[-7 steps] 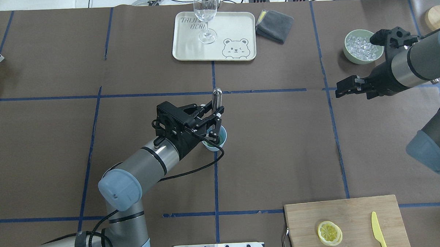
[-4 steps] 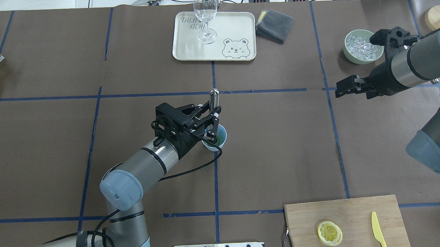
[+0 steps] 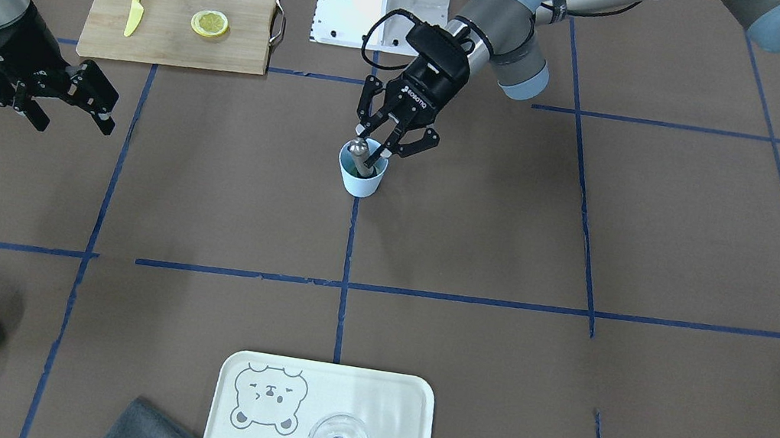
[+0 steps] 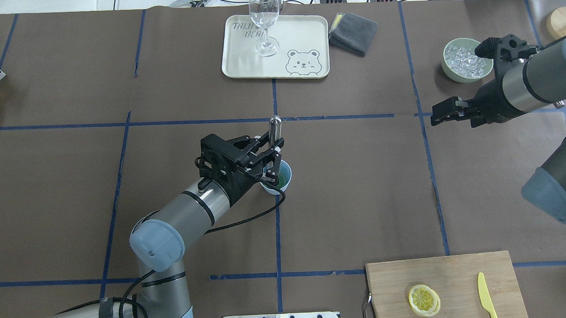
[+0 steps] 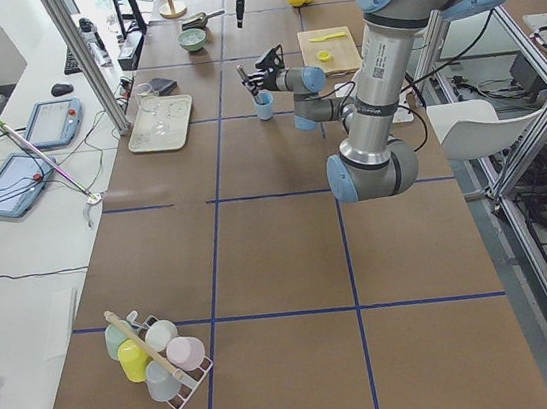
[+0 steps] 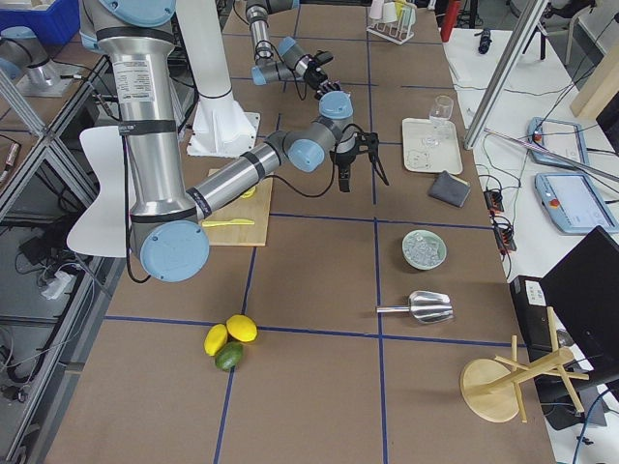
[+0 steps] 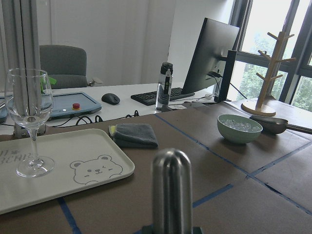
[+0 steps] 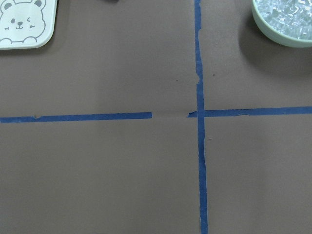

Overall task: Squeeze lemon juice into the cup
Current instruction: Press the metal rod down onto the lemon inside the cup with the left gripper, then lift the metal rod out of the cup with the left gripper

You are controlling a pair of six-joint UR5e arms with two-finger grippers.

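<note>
The cream tray (image 4: pixel 242 68) on the tabletop bears two lines of grey outlined capitals in one corner. In the overhead view the upper line begins "TRIJ" and the lower "BEA"; the stemmed glass (image 4: pixel 264 18) standing on the tray covers the rest. The left wrist camera shows the lower line ending in "EAR". In the front-facing view that line lies upside down, cut by the picture's edge. A winking bear's face is drawn in the corner opposite the capitals. White letters on the body of the left gripper (image 3: pixel 376 146) read "ROBOTIQ". Dark lettering runs along the silver tubes of the left arm (image 5: pixel 373 60) and right arm (image 6: pixel 145 87), too small to read.
</note>
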